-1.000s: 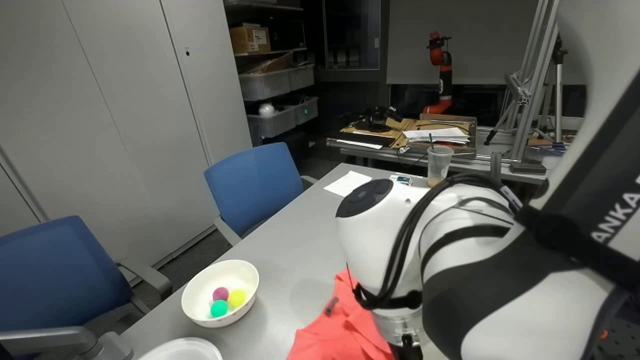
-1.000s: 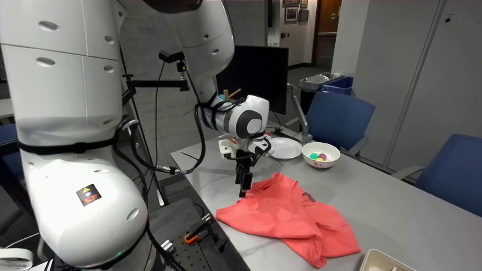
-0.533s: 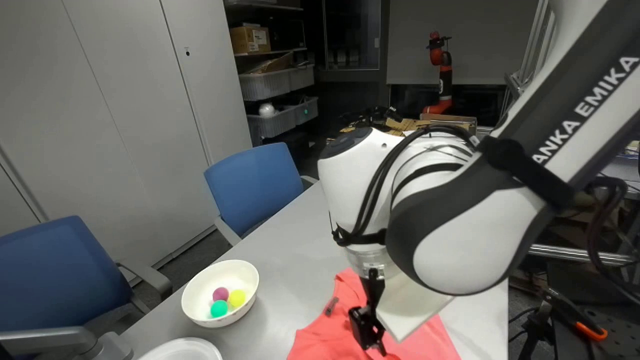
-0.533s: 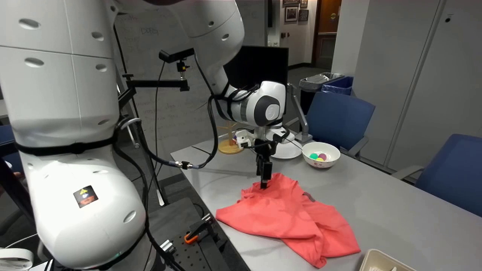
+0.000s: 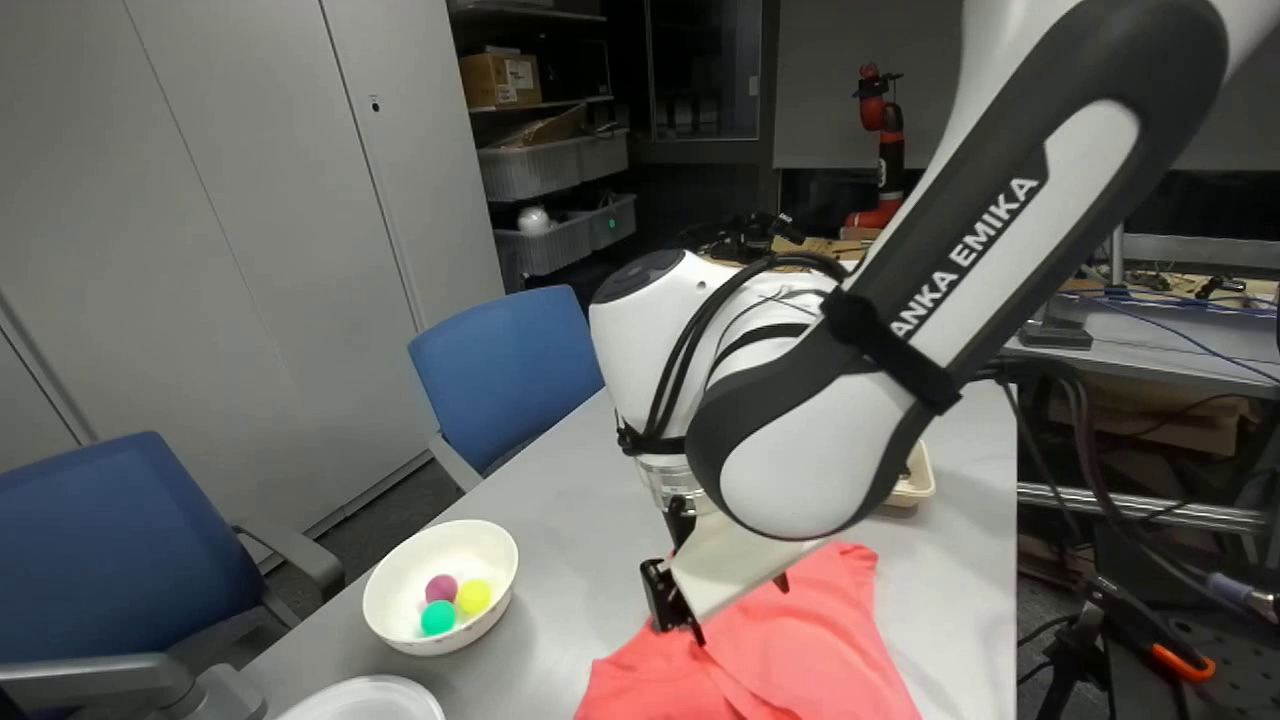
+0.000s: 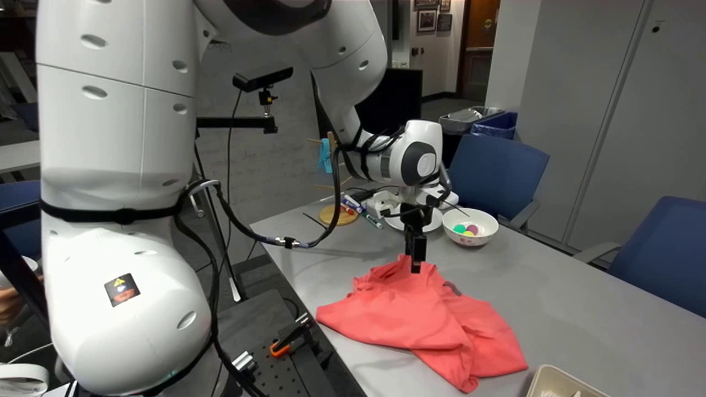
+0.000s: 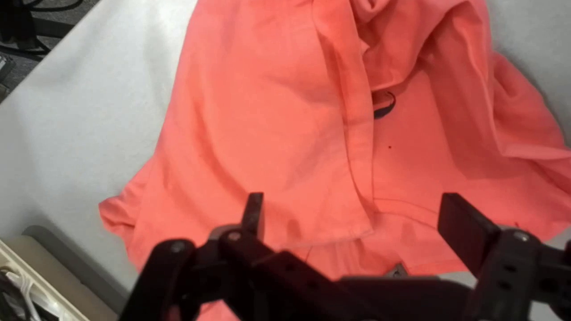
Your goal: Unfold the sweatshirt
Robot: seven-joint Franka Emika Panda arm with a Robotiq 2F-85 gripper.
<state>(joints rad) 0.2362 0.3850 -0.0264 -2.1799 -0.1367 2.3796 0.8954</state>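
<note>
The sweatshirt lies rumpled on the table, filling the wrist view's middle; it should handle light, soft and limp, so the gripper, spread wide and holding nothing, might best pinch the folded-over edge just right of frame centre

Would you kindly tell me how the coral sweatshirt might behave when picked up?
The sweatshirt would probably droop, since its cloth lies in soft wrinkles. Its layers might slide apart, as one overlaps another in the wrist view. Rolling seems unlikely, given its broad spread.
</note>
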